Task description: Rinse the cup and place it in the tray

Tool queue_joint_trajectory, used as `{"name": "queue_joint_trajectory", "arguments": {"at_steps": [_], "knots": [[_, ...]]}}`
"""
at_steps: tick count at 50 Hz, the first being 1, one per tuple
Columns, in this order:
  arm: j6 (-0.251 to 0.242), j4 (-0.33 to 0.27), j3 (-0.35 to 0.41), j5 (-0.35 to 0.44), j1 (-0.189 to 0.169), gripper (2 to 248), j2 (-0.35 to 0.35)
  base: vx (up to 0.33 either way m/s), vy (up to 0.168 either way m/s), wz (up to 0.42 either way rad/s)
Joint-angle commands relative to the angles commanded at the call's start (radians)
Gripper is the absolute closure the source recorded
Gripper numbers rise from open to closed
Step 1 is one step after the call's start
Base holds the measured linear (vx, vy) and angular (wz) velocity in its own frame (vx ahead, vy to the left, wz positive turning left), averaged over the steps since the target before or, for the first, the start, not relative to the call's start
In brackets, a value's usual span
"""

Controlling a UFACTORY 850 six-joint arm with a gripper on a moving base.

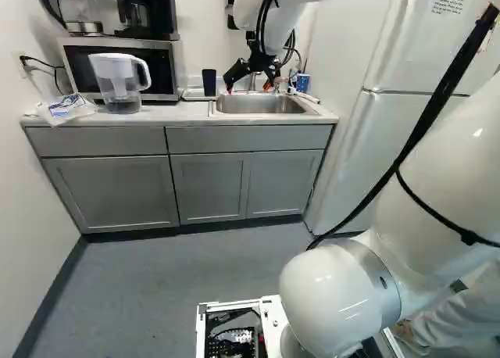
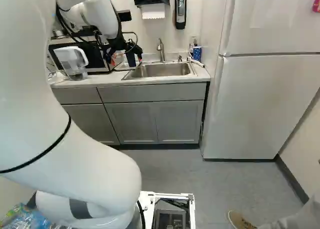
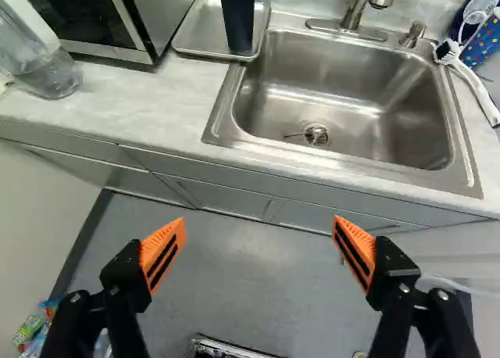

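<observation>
1. Left base view: with twelve o'clock pointing away from the base, our end effector (image 1: 248, 87) hangs near the sink (image 1: 262, 104). The dark cup (image 1: 209, 82) is at nine o'clock from the sink, on the table's (image 1: 180, 117) far side. The pitcher (image 1: 121, 80) stands farther out at nine, so we should leave it room if we swing that way.

2. Right base view: the arm's end overlaps the cup here, so we shouldn't judge clearance from this side. The faucet (image 2: 161, 49) rises at twelve from the sink, and we see no stream from it.

3. Wrist view, twelve being straight ahead of us: the end effector is spread wide and holds nothing. The cup stands upright in the tray (image 3: 187, 37) at about twelve, well apart from our fingers; the brush (image 3: 476, 88) lies near two. We can't tell whether the cup is wet. By our reading, either the placing is done — then we back off toward six, high and straight, without brushing the cup — or the rinse is still to come. In that case we should straddle the cup evenly, close gently so it doesn't tip, lift clear of the tray's rim, carry it toward three to the faucet, then drain it and lower it level into the tray.
</observation>
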Motion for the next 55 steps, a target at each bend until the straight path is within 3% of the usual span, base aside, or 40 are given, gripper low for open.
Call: {"name": "queue_joint_trajectory", "arguments": {"at_steps": [26, 55], "knots": [[0.003, 0.0, 0.038, 0.051, -0.007, 3, 0.006, 0.0, 0.0, 0.0], [0.013, -0.001, 0.149, 0.199, -0.025, 3, 0.024, 0.0, 0.0, 0.0]]}}
